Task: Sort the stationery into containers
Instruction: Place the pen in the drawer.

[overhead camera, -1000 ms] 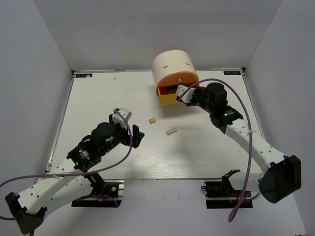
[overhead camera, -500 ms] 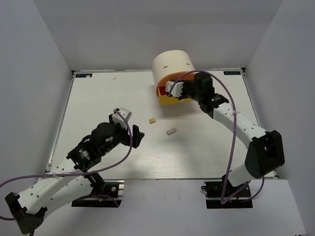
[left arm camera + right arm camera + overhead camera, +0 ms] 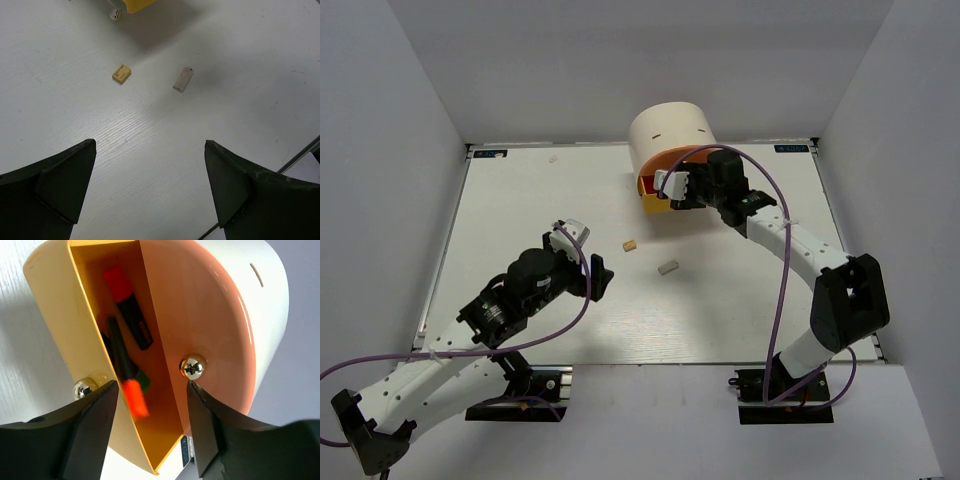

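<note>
Jaws of my right gripper (image 3: 152, 390) stand parted over the open yellow plastic drawer (image 3: 75, 315) of the cream half-cylinder organiser (image 3: 670, 130), a short black orange-tipped highlighter (image 3: 134, 396) loose between them. Hazard: it may strike the drawer's front wall and topple out in front of the organiser.

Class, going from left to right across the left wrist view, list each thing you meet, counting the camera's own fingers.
finger → tan eraser → grey eraser → second finger
</note>
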Controlling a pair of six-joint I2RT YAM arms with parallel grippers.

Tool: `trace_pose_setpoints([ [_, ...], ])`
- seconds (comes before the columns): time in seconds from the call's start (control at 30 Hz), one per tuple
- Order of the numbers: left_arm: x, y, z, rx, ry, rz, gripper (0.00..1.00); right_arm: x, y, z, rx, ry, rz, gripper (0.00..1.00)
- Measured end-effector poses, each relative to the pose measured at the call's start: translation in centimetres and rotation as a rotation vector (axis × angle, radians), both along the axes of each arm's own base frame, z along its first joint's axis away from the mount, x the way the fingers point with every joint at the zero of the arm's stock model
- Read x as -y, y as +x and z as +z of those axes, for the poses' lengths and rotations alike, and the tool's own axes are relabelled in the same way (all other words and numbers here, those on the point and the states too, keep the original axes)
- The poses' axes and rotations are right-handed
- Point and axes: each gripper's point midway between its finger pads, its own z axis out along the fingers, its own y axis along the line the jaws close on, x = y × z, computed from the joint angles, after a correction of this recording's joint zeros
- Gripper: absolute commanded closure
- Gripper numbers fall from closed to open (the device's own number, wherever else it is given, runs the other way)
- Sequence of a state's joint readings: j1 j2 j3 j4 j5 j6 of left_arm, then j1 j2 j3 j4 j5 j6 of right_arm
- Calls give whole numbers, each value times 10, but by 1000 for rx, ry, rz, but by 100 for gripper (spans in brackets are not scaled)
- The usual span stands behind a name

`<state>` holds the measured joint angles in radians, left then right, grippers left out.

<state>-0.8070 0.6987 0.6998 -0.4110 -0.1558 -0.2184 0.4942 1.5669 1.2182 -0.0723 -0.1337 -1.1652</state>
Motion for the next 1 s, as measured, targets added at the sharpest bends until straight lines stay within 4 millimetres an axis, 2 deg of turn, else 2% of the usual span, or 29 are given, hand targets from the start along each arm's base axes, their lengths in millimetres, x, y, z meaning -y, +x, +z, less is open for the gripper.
trace_pose_setpoints([
  [0.3, 0, 0, 0, 0, 0, 0, 1, 1, 2, -2, -12, 10, -16, 35],
  [0.4, 0, 0, 0, 0, 0, 0, 1, 0, -1, 4, -16, 37, -17, 46],
  [0.43, 0, 0, 0, 0, 0, 0, 1, 0, -3, 10, -13, 54, -17, 60],
  [0.53, 0, 0, 0, 0, 0, 0, 1, 1, -11, 33, 4, 115, -8, 81],
  [0.6, 0, 0, 0, 0, 0, 0, 1, 2, -17, 49, 17, 160, -3, 91],
  [0.63, 0, 0, 0, 0, 0, 0, 1, 1, -21, 56, 21, 179, 2, 100],
  [0.7, 0, 0, 0, 0, 0, 0, 1, 1, -24, 62, 19, 203, 8, 100],
  [0.77, 0, 0, 0, 0, 0, 0, 1, 0, -25, 60, -1, 214, 11, 100],
  [1.0, 0, 0, 0, 0, 0, 0, 1, -1, -29, 27, -123, 204, 11, 100],
])
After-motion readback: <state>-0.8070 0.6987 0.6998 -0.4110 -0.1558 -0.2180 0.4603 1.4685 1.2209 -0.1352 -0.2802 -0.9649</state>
